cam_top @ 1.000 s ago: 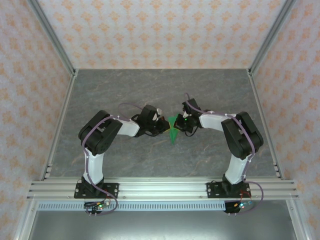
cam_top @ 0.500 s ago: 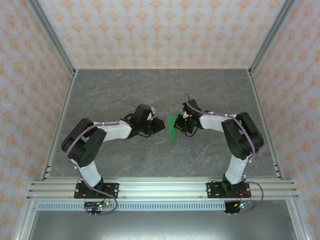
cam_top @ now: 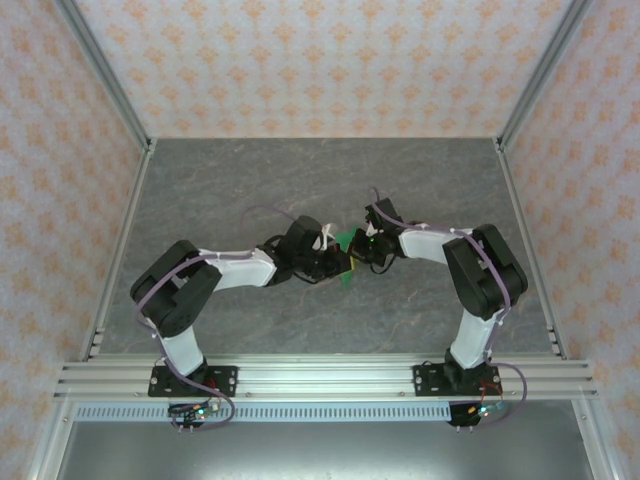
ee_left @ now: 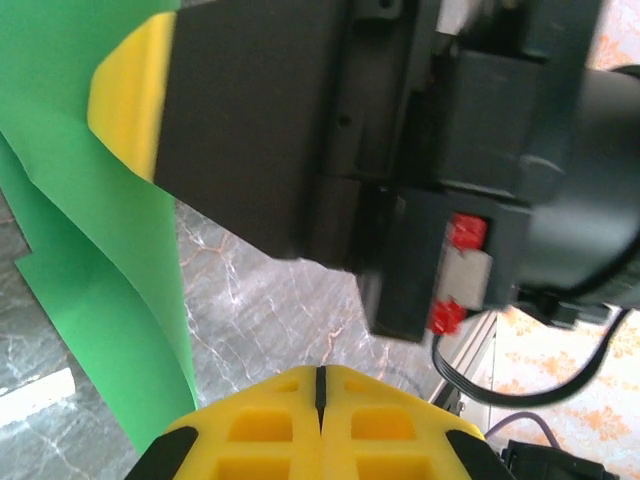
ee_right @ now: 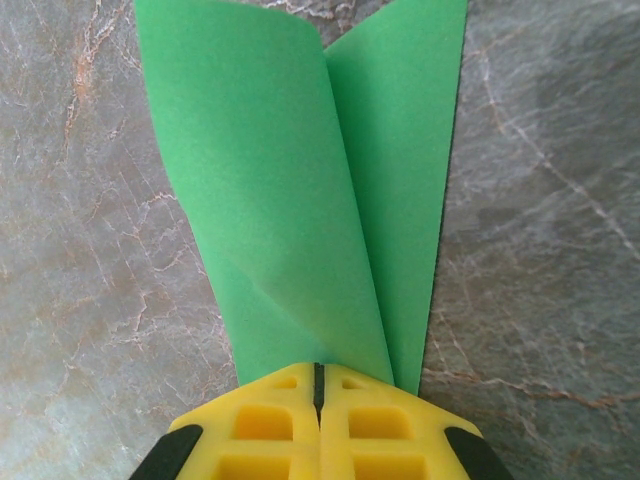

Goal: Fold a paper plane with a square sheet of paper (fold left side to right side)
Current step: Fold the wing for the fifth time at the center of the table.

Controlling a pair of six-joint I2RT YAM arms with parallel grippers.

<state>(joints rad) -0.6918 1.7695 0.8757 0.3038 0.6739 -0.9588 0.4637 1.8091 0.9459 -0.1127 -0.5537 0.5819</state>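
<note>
Green paper (ee_right: 300, 180), folded to a narrow wedge w/ one flap lifted, lies mid-frame on the grey worktop (cam_top: 250, 180), btwn both arms. Left pincer (ee_left: 320, 388) is closed, tips together, the paper's edge just beside it. Right pincer (ee_right: 318, 395) is closed too. The paper's narrow end runs under its tips, can't tell if pinched.
</note>
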